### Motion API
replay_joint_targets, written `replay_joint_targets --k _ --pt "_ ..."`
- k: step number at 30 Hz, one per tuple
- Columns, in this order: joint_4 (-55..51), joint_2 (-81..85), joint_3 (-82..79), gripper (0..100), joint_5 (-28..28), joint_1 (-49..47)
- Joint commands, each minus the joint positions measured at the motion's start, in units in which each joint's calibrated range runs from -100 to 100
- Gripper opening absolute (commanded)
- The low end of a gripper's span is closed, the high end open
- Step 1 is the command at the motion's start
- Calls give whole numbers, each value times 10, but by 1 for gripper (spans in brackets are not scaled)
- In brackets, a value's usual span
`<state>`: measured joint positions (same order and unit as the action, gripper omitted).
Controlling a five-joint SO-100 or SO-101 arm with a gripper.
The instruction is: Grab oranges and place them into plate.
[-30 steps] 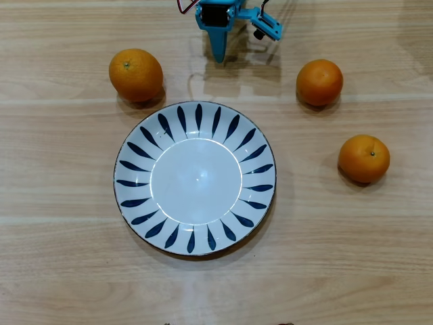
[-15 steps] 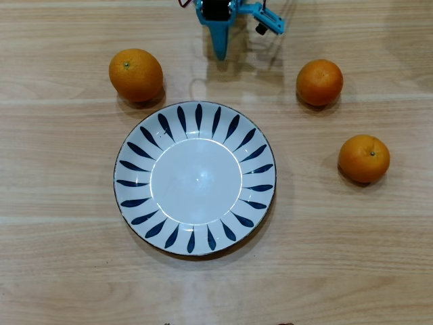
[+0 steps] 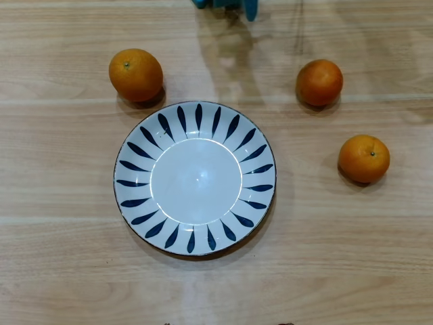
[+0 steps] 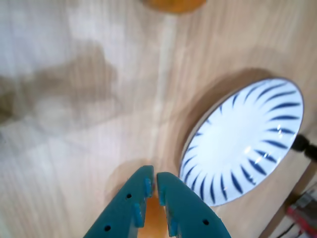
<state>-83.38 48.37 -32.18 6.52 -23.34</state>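
Three oranges lie on the wooden table around the plate (image 3: 135, 203): a larger one (image 3: 136, 74) at upper left, one (image 3: 319, 82) at upper right, and one (image 3: 364, 158) at right. Nothing lies on the white plate with blue leaf strokes. Only a blue sliver of my gripper (image 3: 250, 12) shows at the top edge of the overhead view. In the wrist view the teal gripper (image 4: 154, 174) is shut and holds nothing. An orange (image 4: 152, 218) on the table shows below and behind its fingers (image 4: 129, 203). The plate (image 4: 237, 144) is to the right, and another orange (image 4: 173, 4) is cut off at the top edge.
Light wooden tabletop (image 3: 67, 257) all around the plate. A dark cable end and some red parts (image 4: 302, 213) sit at the wrist view's lower right corner, past the table edge.
The gripper has pulled back toward the top edge of the overhead view, shifting slightly right, and now mostly lies outside the frame. Oranges and plate have not moved.
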Motion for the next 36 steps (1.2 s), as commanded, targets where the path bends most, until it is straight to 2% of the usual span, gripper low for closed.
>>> replay_joint_targets --k 1,9,17,20,27,31,36 --pt "-6 -75 71 2 3 -46" --pt "1 -155 92 2 4 -114" --pt "-1 -158 89 3 55 -121" --pt "-5 -162 88 11 76 -127" --pt "-4 -165 89 43 128 -141" --pt "-40 -181 93 47 166 -134" --pt "-166 -245 94 47 168 -116"
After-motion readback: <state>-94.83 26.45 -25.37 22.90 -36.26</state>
